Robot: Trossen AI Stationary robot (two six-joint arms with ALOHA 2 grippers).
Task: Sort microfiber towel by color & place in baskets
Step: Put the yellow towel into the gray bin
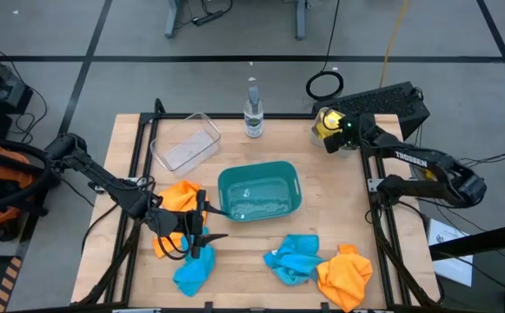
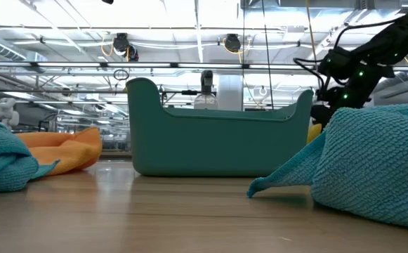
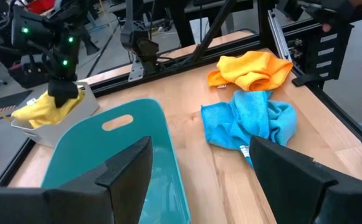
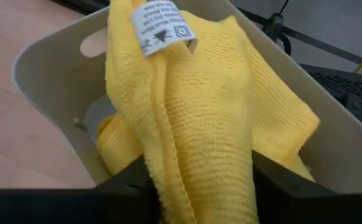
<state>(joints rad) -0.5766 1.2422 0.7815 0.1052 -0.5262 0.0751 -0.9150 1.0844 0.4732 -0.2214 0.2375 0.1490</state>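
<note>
On the wooden bench (image 1: 322, 200) stand three baskets: one teal basket (image 1: 259, 193) at the centre, one clear basket (image 1: 185, 142) at the far left, and one pale grey basket (image 3: 50, 115) at the far right corner, partly hidden from above by the right arm. Towels count five: two orange, two blue, one yellow. One orange towel (image 1: 181, 198) and one blue towel (image 1: 193, 271) lie at the near left, with the left end effector (image 1: 202, 228) between them, its fingers spread apart and grasping nothing, pointing toward the teal basket. One blue towel (image 1: 294, 257) and one orange towel (image 1: 346, 274) lie touching each other at the near right. The near right blue towel (image 2: 379, 158) fills the foreground of the low view, close to the lens. The yellow towel (image 4: 193, 106) hangs over and into the pale grey basket, between the opening fingers of the right end effector (image 4: 196, 180). One clear bottle (image 1: 252, 111) stands upright at the far edge, between the clear and pale grey baskets.
</note>
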